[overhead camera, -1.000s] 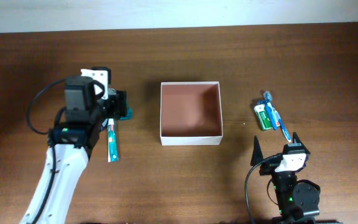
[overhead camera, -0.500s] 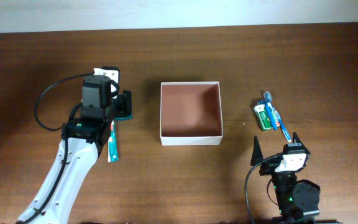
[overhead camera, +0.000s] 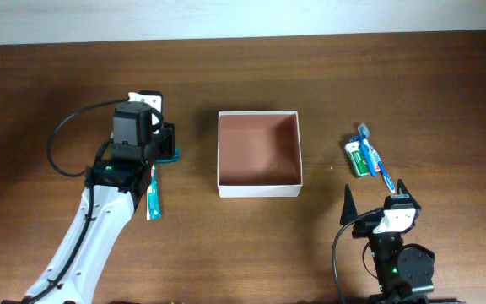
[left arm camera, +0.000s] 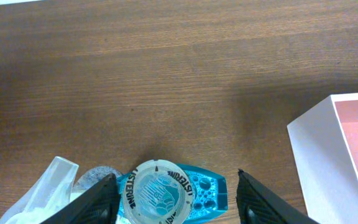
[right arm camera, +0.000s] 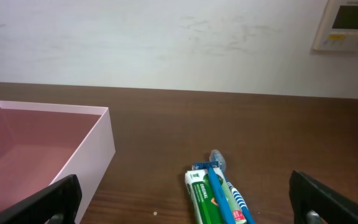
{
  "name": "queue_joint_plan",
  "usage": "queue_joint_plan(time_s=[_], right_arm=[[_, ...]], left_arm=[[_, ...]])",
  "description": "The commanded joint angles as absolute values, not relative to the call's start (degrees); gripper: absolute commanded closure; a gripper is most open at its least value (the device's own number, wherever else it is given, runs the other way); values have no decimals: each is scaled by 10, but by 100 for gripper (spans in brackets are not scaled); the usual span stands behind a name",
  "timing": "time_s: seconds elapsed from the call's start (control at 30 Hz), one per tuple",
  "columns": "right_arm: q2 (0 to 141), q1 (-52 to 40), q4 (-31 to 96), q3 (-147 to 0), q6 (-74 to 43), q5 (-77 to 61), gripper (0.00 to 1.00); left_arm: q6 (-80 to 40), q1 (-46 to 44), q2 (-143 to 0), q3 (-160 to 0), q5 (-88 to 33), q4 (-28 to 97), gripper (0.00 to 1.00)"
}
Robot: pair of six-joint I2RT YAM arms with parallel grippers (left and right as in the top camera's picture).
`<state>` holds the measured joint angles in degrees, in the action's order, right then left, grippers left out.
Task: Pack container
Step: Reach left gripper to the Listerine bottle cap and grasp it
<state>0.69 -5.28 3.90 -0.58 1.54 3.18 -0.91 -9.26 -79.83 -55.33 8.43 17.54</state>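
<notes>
Squareness first: with left gripper point(left arm camera: 178, 185) open astride teal mouthwash bottle point(left arm camera: 201, 191), centre on the body, close firmly, lift clear, then carry rightward to container point(overhead camera: 258, 152) mid-table, empty, well apart from wide-open right gripper point(overhead camera: 375, 187).

I am viewing the table point(overhead camera: 412, 84) from straight overhead. The left wrist camera is looking down closely; the right is looking level, low. All are sharing the container point(overhead camera: 258, 189).
</notes>
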Motion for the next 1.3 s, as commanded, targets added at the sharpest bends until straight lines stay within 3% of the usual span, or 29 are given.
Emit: queue_joint_plan(time_s=[0.0, 0.13, 0.2, 0.5, 0.63, 0.8, 1.03, 1.27], right_arm=[[3, -48, 43, -3, 15, 35, 1], [3, -48, 43, -3, 15, 35, 1], [3, -48, 43, -3, 15, 35, 1], [3, -48, 43, -3, 15, 35, 1], [3, -48, 43, -3, 15, 35, 2], [3, -48, 43, -3, 15, 35, 1], [3, -48, 43, -3, 15, 35, 1], [3, -48, 43, -3, 15, 35, 1]], left_arm=[[-4, -93, -805, -561, 91, 175, 29], [-4, -93, -820, -561, 91, 175, 13], [-4, -93, -830, -561, 91, 175, 1], [-4, -92, -845, -561, 91, 161, 1], [-4, -92, -845, -561, 91, 153, 11], [-4, -92, -845, -561, 91, 139, 35], [-4, -92, -845, -561, 96, 134, 37], [-4, -92, -845, -561, 114, 135, 56]])
